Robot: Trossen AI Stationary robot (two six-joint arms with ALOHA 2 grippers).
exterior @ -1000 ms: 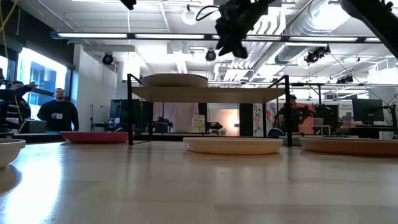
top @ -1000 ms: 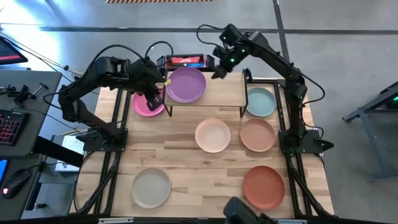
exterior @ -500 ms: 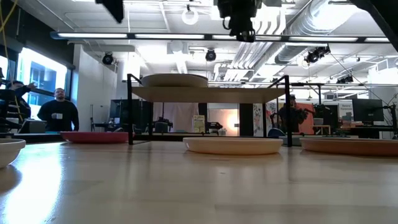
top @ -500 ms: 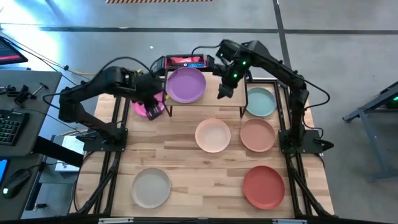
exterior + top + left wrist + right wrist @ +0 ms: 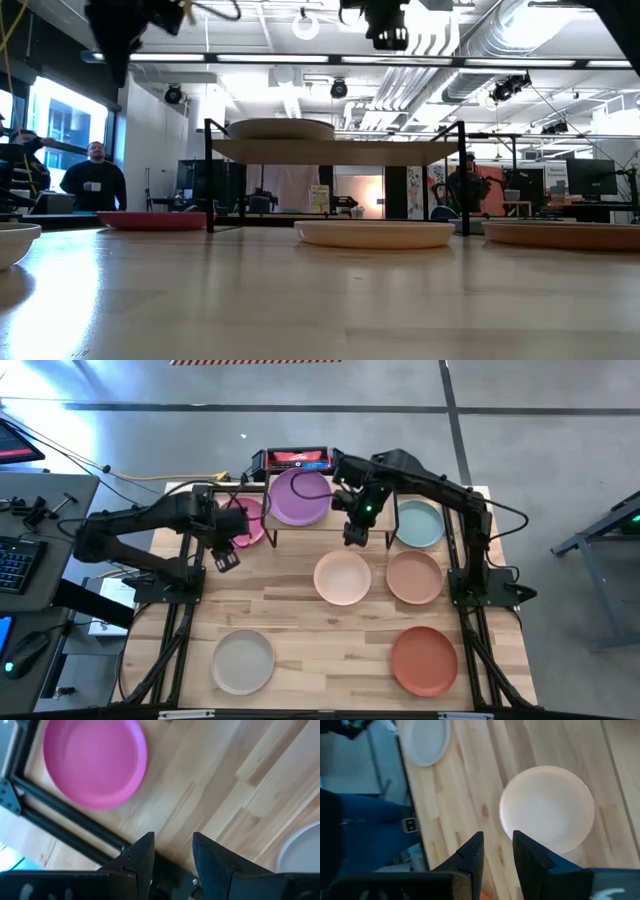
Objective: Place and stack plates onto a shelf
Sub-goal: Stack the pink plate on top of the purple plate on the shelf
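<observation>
A purple plate [image 5: 298, 497] lies flat on the left half of the shelf [image 5: 372, 510]. It also shows on the shelf's board [image 5: 335, 150] in the low view. A pink plate [image 5: 247, 518] rests on the table just left of the shelf. My left gripper [image 5: 225, 555] hangs open near that plate's near-left side, pointing down, with the pink plate [image 5: 95, 762] ahead of its fingers. My right gripper [image 5: 355, 535] hovers open over the shelf's near edge. It looks down on a cream plate [image 5: 547, 810]. Neither gripper holds anything.
Loose on the table are a teal plate [image 5: 418, 523], a cream plate [image 5: 343, 577], a tan plate [image 5: 414, 577], a terracotta plate [image 5: 424, 660] and a grey plate [image 5: 243, 662]. A red-and-black box [image 5: 295, 458] sits behind the shelf. The shelf's right half is bare.
My left gripper has come off the pink plate toward the table's near-left and sunk lower, tipping to point more steeply down. My right gripper has swung from behind the shelf's far edge across the board to its near edge. No plate has moved.
</observation>
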